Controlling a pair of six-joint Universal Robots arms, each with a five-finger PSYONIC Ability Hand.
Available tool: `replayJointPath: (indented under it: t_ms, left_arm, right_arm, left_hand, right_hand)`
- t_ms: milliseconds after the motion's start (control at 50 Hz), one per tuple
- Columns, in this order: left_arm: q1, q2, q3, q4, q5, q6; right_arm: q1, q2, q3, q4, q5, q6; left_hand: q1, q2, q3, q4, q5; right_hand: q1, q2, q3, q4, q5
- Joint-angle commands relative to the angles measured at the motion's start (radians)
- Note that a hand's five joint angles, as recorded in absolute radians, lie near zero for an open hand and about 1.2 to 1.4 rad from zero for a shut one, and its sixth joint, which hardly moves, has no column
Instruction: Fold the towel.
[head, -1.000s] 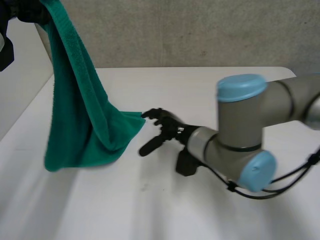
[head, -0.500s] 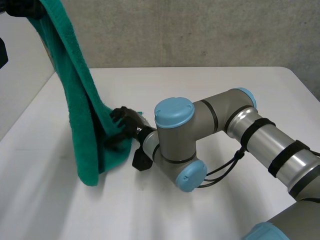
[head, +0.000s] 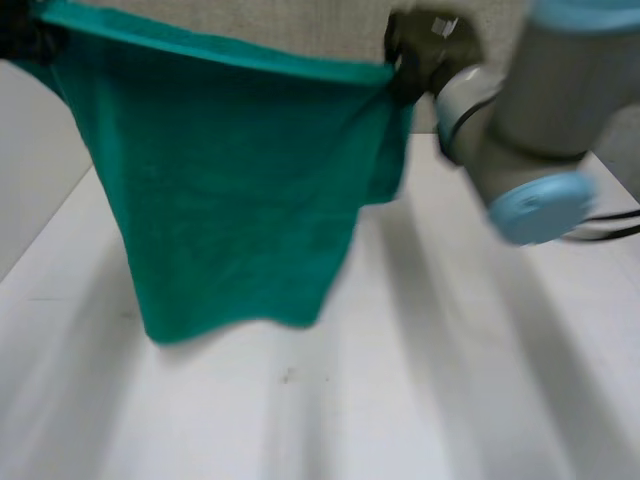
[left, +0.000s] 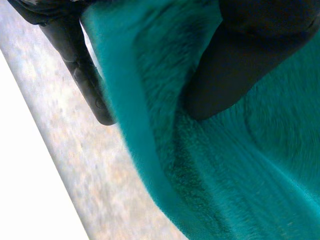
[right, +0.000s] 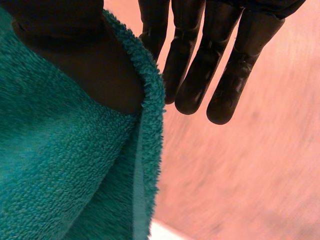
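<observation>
Right hand (right: 75, 55) pinching the edge of the green towel (right: 60, 170) under its thumb, other fingers (right: 192, 65) straight, just beside that edge

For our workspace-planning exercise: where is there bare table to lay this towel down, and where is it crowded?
Bare: the white table in front of the towel's hanging lower edge, and the strip beside it under the right arm. Crowded: between the left robot hand and right robot hand, where the towel hangs spread.
</observation>
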Motion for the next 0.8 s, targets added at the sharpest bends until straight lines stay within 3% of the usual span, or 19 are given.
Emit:
replayJointPath:
  t_ms: [20, 40, 100, 120, 320, 480, 620, 660, 700, 740, 800]
  left_arm:
    - [0.006, -0.082, -0.074, -0.015, 0.009, -0.004]
    - [-0.008, -0.105, -0.097, -0.02, 0.012, -0.006]
    - [-0.028, -0.129, -0.117, -0.021, 0.016, -0.004]
    - [-0.045, -0.17, -0.14, -0.021, 0.019, -0.003]
    - [-0.077, -0.389, -0.169, -0.023, 0.015, 0.005]
    - [-0.08, -0.579, -0.125, -0.007, 0.012, 0.007]
    - [-0.078, -0.59, -0.085, -0.003, -0.005, 0.005]
    - [-0.075, -0.582, -0.083, -0.003, -0.014, 0.005]
    - [-0.074, -0.574, -0.083, -0.003, -0.021, 0.007]
    - [-0.074, -0.564, -0.083, -0.004, -0.024, 0.007]
    - [-0.072, -0.554, -0.088, -0.004, -0.025, 0.005]
  right_arm:
    - [-0.032, -0.315, 0.208, 0.071, -0.104, -0.483]
    - [-0.028, -0.338, 0.237, 0.119, -0.092, -0.567]
    - [-0.022, -0.344, 0.251, 0.142, -0.083, -0.603]
    - [-0.017, -0.352, 0.3, 0.218, -0.043, -0.691]
    - [-0.019, -0.257, 0.512, 0.314, -0.022, -0.722]
    - [-0.032, -0.087, 0.552, 0.216, -0.025, -0.661]
    - [-0.128, -0.027, 0.622, 0.035, -0.048, -0.42]
    - [-0.179, -0.071, 0.679, 0.0, -0.101, -0.274]
    - [-0.198, -0.108, 0.708, -0.005, -0.136, -0.208]
    - [-0.239, -0.161, 0.769, -0.008, -0.211, -0.096]
    - [-0.284, -0.198, 0.834, -0.007, -0.285, -0.017]
  left_hand:
    - [0.254, 0.2, 0.202, 0.202, 0.264]
    - [0.254, 0.2, 0.202, 0.202, 0.264]
    - [0.254, 0.2, 0.202, 0.202, 0.264]
    - [0.254, 0.2, 0.202, 0.202, 0.264]
    - [0.254, 0.2, 0.202, 0.202, 0.264]
    - [0.254, 0.2, 0.202, 0.202, 0.264]
    - [0.254, 0.2, 0.202, 0.202, 0.264]
    - [0.254, 0.2, 0.202, 0.202, 0.264]
    - [0.254, 0.2, 0.202, 0.202, 0.264]
    - [0.254, 0.2, 0.202, 0.202, 0.264]
    - [0.254, 0.2, 0.202, 0.202, 0.264]
  right_hand:
    - [0.415, 0.222, 0.219, 0.209, 0.24]
    - [0.415, 0.222, 0.219, 0.209, 0.24]
    - [0.415, 0.222, 0.219, 0.209, 0.24]
    - [0.415, 0.222, 0.219, 0.209, 0.24]
    - [0.415, 0.222, 0.219, 0.209, 0.24]
    - [0.415, 0.222, 0.219, 0.209, 0.24]
    - [0.415, 0.222, 0.219, 0.209, 0.24]
    - [0.077, -0.116, -0.119, -0.129, -0.097]
    - [-0.058, -0.251, -0.254, -0.264, -0.233]
    - [-0.562, -0.755, -0.758, -0.768, -0.736]
    - [-0.737, -0.93, -0.934, -0.943, -0.912]
